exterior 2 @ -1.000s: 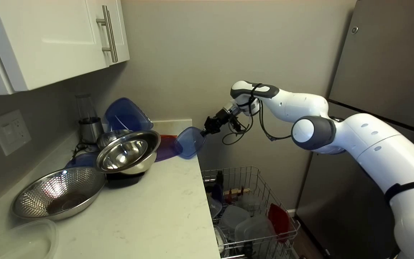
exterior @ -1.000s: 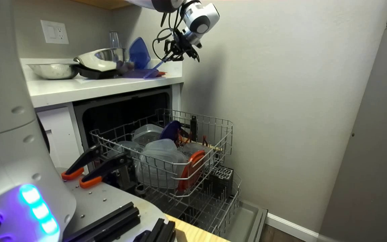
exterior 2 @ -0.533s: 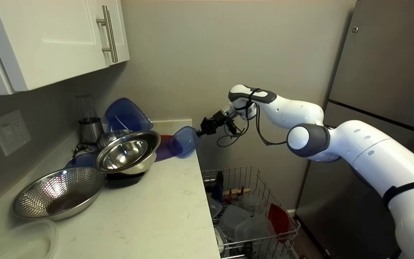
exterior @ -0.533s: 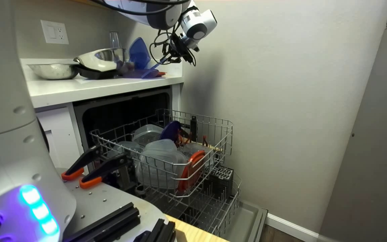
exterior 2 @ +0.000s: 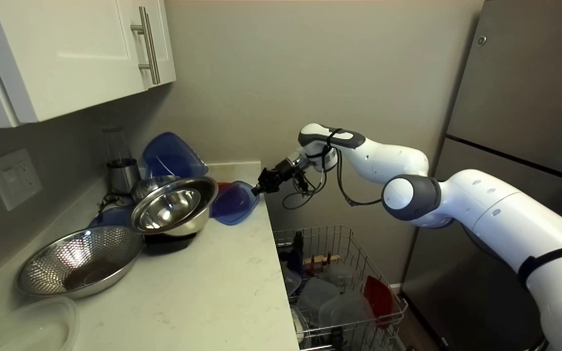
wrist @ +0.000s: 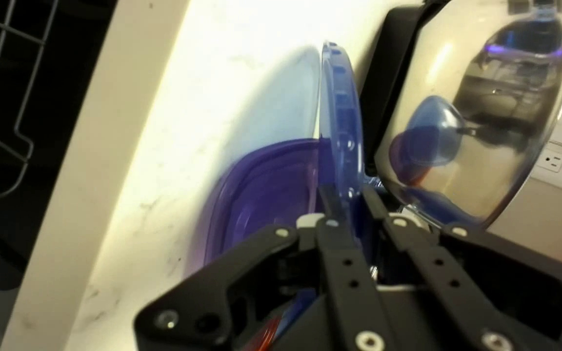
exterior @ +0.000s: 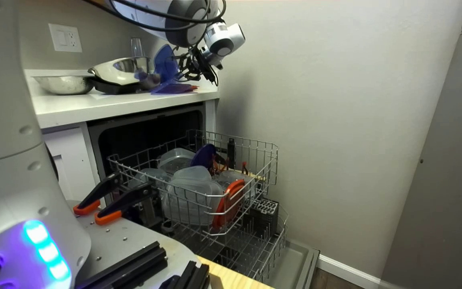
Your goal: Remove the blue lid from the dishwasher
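Observation:
My gripper is shut on the edge of the blue lid, a thin translucent blue sheet, in the wrist view (wrist: 349,195). The lid (wrist: 342,107) shows edge-on there, stretching away from the fingertips. In an exterior view my gripper (exterior 2: 255,191) holds the lid (exterior 2: 242,209) low over the counter's far end. In an exterior view the lid (exterior: 165,86) slants down from my gripper (exterior: 181,76) over a flat purple lid (exterior: 179,89). I cannot tell whether they touch. The open dishwasher (exterior: 146,132) stands below, its wire rack (exterior: 277,149) pulled out.
A steel bowl stack (exterior 2: 173,200), a colander (exterior 2: 81,258) and a large upright blue lid (exterior 2: 171,156) stand on the white counter (exterior 2: 232,273). The bowl (wrist: 456,73) is close beside the held lid. The rack holds clear containers, a red lid (exterior: 229,204) and a dark blue piece (exterior: 204,155).
My gripper has moved down and inward over the counter, toward the bowls, carrying the blue lid. The lid now hangs lower, overlapping the purple lid more. The rack's contents have not moved.

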Controlling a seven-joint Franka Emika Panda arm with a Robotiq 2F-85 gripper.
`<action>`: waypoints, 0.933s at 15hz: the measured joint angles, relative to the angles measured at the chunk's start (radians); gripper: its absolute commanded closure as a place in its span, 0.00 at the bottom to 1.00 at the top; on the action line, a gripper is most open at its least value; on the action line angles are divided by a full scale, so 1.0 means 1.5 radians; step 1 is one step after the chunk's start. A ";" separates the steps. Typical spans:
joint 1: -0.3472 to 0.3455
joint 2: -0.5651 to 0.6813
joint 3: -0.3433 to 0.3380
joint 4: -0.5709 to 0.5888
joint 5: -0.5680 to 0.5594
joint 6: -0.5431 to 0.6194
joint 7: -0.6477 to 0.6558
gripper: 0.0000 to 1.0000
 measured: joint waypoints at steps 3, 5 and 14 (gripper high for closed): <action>0.010 0.003 0.000 0.005 0.000 -0.006 0.000 0.62; 0.015 0.016 -0.004 0.036 0.000 -0.031 0.000 0.55; 0.013 0.032 -0.028 0.080 -0.009 -0.051 0.000 0.00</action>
